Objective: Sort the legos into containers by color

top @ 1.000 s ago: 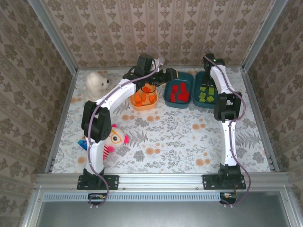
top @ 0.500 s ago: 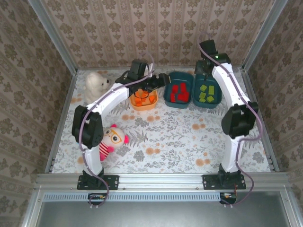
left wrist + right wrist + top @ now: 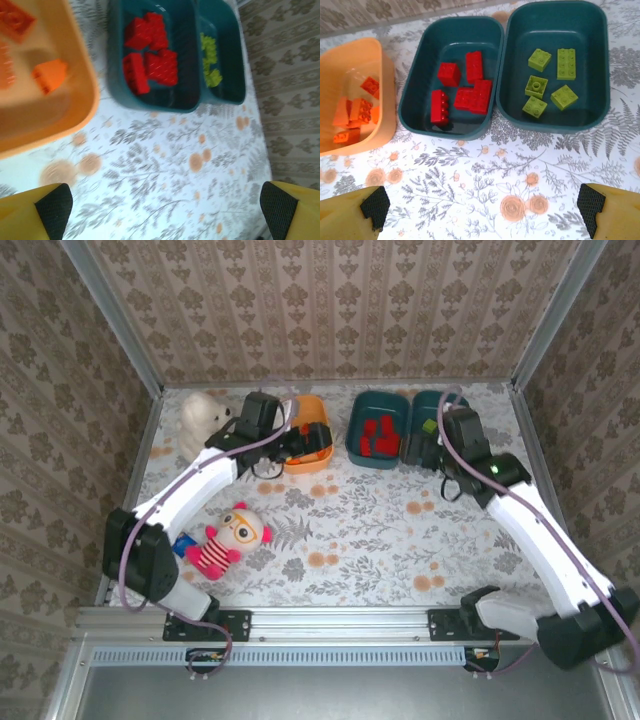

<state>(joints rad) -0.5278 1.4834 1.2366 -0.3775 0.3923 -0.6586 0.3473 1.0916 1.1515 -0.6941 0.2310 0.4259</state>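
The tabletop (image 3: 380,530) carried a flat covering printed with grey ferns and orange blossoms. Nearest the arm bases, on the left side, a soft plush doll (image 3: 232,536) with a striped body and round glasses lay on it.

Beyond the doll, the left claw (image 3: 165,204) was spread wide with nothing between its yellow fingers, which were tipped with black textured pads (image 3: 52,202). In the top view it overlapped the orange tub (image 3: 382,85). The right claw (image 3: 483,207) was likewise spread wide and empty, just short of the two teal tubs.

The three tubs stood in a row near the far edge. All were smooth moulded plastic, rounded-rectangular, with rolled rims.

- The orange tub held orange bricks (image 3: 352,115), studded and loosely piled.
- The middle teal tub (image 3: 420,82), just beside it, held red bricks (image 3: 465,95), square and oblong, some abutting.
- The right teal tub (image 3: 590,75), rim touching the middle one, held five light green bricks (image 3: 536,86), lying apart, four with studs up and one upside down.

A fluffy white plush bear (image 3: 203,418) sat left of the orange tub, near the far-left corner.
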